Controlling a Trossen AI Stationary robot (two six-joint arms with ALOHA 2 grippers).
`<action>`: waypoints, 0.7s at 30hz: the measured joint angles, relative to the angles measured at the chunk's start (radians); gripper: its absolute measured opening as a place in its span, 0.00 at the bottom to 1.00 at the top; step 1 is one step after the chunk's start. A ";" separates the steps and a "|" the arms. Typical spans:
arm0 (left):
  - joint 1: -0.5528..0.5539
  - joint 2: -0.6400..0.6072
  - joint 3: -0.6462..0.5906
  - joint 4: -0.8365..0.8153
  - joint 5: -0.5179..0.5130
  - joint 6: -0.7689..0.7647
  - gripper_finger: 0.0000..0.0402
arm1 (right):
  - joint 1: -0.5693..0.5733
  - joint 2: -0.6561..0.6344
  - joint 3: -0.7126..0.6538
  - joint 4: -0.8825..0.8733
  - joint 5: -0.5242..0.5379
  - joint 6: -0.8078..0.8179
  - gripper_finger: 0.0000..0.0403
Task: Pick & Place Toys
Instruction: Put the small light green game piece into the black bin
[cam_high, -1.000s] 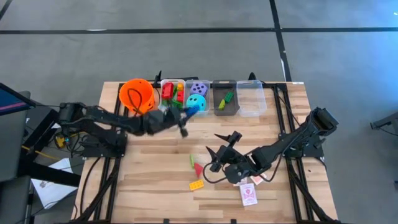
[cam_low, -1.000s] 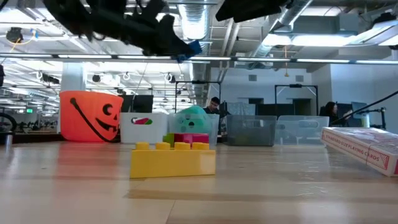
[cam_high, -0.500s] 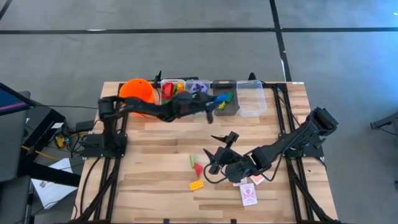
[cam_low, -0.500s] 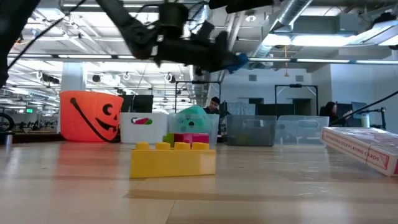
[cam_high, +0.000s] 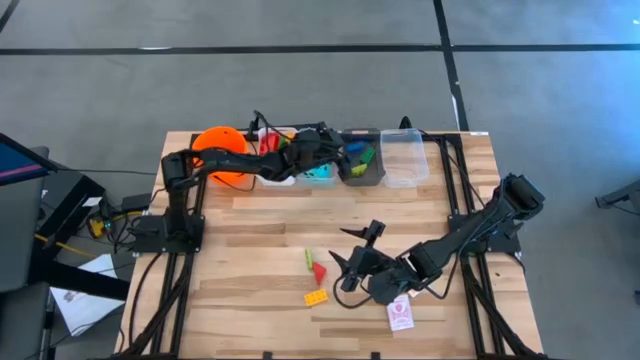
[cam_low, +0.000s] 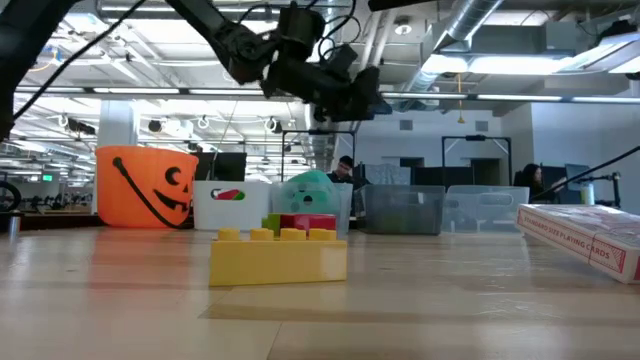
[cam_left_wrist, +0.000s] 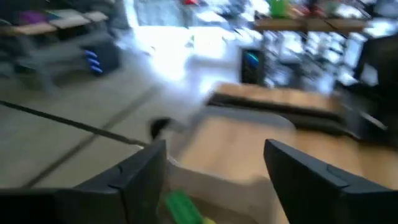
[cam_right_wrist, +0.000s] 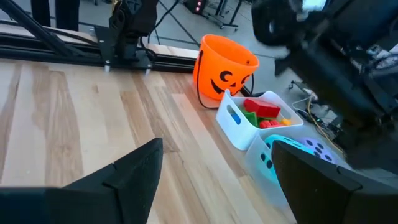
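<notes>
My left gripper hangs open over the grey bin at the far edge, nothing between its fingers. A green brick lies in that bin, below the fingers. A green brick, a red brick and a yellow brick lie on the table. My right gripper hovers open just right of them, touching nothing. Red-and-white playing cards lie under the right arm. A white bin holds red and green bricks, and the bin beside it holds a teal die.
An orange bucket stands at the far left of the bin row, and a clear bin at its right end. In the low view the yellow brick is nearest and a card box lies at the right.
My left gripper has swung from the table's middle toward the far edge and to the right, carrying a blue brick over the bins. It has let go: the brick no longer shows at its fingertips.
</notes>
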 joint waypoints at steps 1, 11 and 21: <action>-0.007 -0.017 0.000 -0.049 0.037 0.005 0.67 | 0.000 0.000 0.000 -0.002 0.000 0.005 0.73; -0.173 -0.260 -0.058 -0.542 0.630 0.007 0.67 | 0.012 0.000 0.000 -0.006 -0.002 0.038 0.73; -0.607 -0.412 -0.350 -0.272 0.410 0.009 0.61 | 0.013 0.003 0.000 -0.018 -0.131 0.167 0.73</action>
